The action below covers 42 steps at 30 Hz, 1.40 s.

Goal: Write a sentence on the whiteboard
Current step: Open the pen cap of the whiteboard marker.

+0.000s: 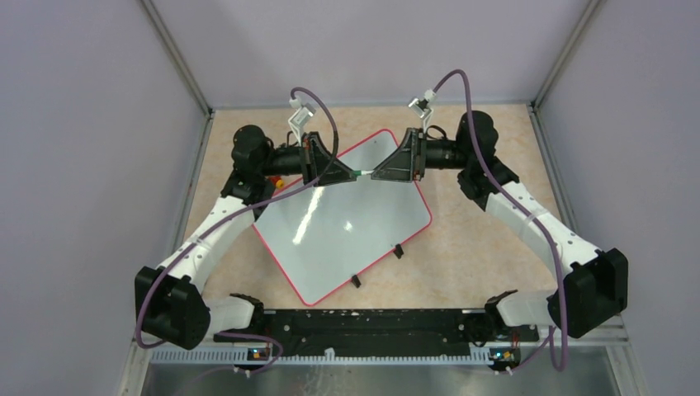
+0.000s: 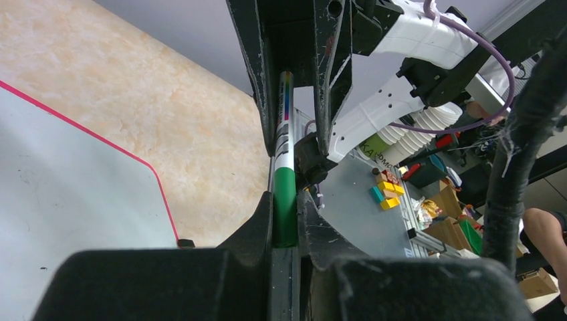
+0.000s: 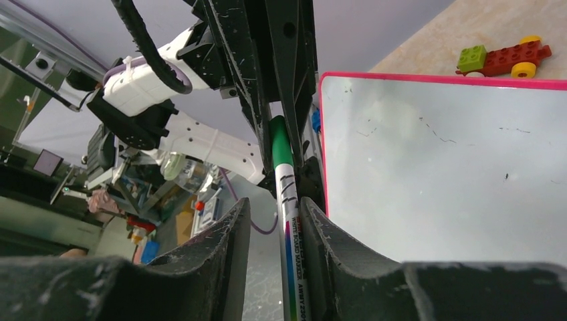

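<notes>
Whiteboard lies flat on the counter, turned at a slant, with its red-pink rim partly hidden by my arms. Two small black clips sit on the whiteboard's near-right edge. The board surface is glossy, with only faint dark specks showing in the right wrist view.

My two arms meet tip to tip over the far corner of the whiteboard, with a marker lying level between them, above the board and not touching it.

My left pincer is clamped tight on the marker's green end, both fingers hard against it. My right pincer straddles the white printed barrel. Its jaws are parted: one finger is against the barrel and there is a clear gap on the other side, so no squeeze there.

A toy car of building bricks, red with a green block and yellow wheels, sits on the counter just beyond the whiteboard's far-left edge, close to the rim.
</notes>
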Motion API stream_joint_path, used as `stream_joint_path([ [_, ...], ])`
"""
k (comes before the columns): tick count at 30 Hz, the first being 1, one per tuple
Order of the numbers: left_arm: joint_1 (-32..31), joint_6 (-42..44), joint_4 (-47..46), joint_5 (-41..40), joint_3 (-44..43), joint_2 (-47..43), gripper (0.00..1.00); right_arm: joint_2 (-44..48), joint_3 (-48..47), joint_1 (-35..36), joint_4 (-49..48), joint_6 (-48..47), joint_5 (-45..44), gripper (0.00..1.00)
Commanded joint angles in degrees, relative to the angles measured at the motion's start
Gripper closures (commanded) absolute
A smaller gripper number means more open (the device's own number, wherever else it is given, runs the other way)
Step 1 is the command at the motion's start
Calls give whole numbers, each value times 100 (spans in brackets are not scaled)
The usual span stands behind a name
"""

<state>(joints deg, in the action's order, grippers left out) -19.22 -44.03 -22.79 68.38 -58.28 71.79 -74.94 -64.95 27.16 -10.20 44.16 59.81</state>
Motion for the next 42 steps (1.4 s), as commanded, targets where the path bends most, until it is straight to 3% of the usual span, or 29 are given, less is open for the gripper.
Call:
stream_joint_path([
  [1,-70,-31,-225,-123,-28,79,100,-49,-186,85,-230,-30,31,68],
  [4,-88,-35,-242,-119,-34,103,100,-69,-221,105,-170,-95,17,71],
  [14,-108,25,-199,-80,-25,124,100,-60,-320,107,-91,-157,81,100],
  [23,306,46,-137,67,4,11,100,170,-243,-425,198,-324,218,100],
  [32,952,-186,-477,335,130,-94,100,526,83,-1553,-123,-43,660,100],
  [37,984,-18,-412,333,-74,-102,100,646,278,-2373,-609,306,903,100],
  [40,814,669,404,160,-452,85,100,625,378,-2980,-1043,738,966,100],
  [42,402,2080,1767,-263,-998,275,100,581,354,-3391,-1059,768,970,100],
])
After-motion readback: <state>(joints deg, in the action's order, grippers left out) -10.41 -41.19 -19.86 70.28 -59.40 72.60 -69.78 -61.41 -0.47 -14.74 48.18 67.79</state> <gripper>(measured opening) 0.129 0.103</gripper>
